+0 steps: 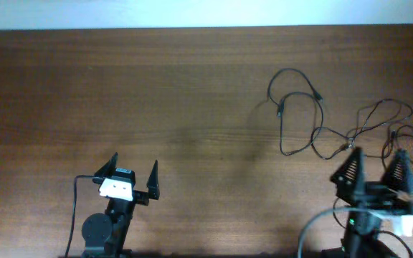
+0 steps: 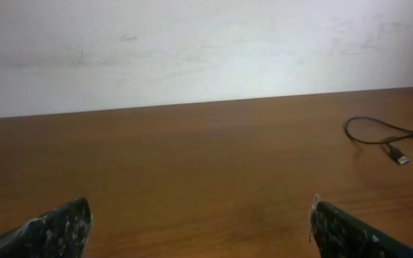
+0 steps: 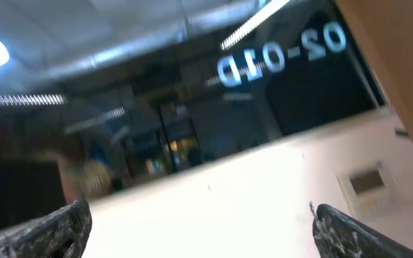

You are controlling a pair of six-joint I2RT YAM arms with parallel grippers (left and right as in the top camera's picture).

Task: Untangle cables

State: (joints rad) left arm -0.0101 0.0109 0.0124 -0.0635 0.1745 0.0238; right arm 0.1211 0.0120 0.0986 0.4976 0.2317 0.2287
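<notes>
On the right half of the wooden table (image 1: 120,86), thin black cables (image 1: 322,118) lie in loose crossing loops just ahead of the right gripper (image 1: 377,155). Both it and the left gripper (image 1: 134,163) stand spread wide, holding nothing. Best practice is to pinch one outlying strand clear of the crossings, then draw it outward slowly.

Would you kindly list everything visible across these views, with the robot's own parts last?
table: one, brown wood, fills the overhead view
cables: several tangled, exact count unclear, black, far right of the table
wall: one, white, behind the table's far edge
left pincer: one, black, near left, open and empty
right pincer: one, black, near right beside the cables, open and empty
</notes>
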